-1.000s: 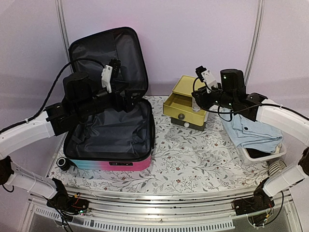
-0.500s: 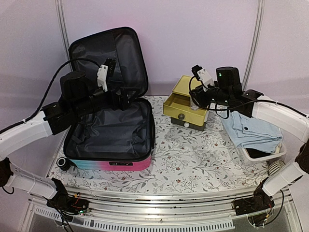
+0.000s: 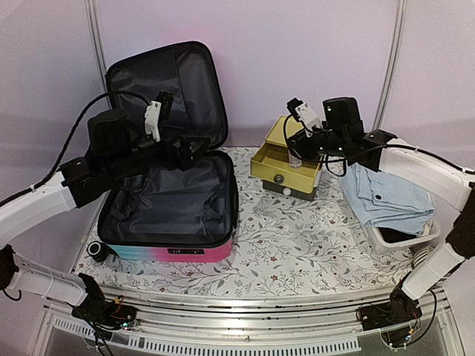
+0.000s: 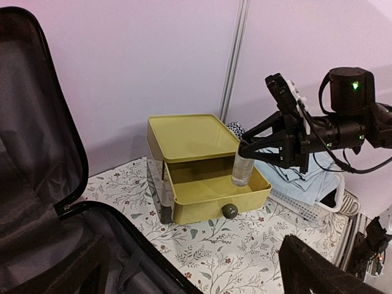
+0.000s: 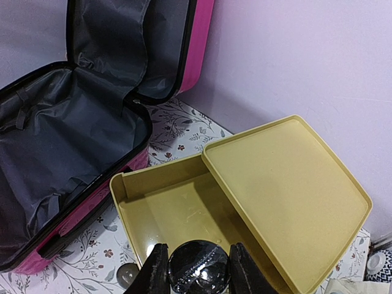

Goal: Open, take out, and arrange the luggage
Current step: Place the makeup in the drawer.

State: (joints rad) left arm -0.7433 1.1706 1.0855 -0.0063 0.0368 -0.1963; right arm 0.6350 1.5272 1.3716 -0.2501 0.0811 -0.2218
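Observation:
The luggage (image 3: 171,200) lies open at the left, lid upright, black lining bare; it also shows in the left wrist view (image 4: 37,153) and the right wrist view (image 5: 61,122). My left gripper (image 3: 191,146) hovers open and empty over the luggage's back right corner, jaws wide apart (image 4: 196,254). My right gripper (image 3: 297,150) is shut on a small clear bottle (image 4: 242,168), which it holds upright over the open drawer (image 5: 177,208) of the yellow box (image 3: 286,132). From above, the bottle's dark top (image 5: 197,266) sits between my right fingers.
The drawer has a grey knob (image 3: 278,179). A white mesh basket (image 3: 407,236) at the right holds folded light-blue clothes (image 3: 390,196). A flowered cloth (image 3: 297,237) covers the table. A wall stands close behind.
My right gripper has moved slightly left with the bottle, over the drawer. My left gripper has shifted slightly left above the luggage.

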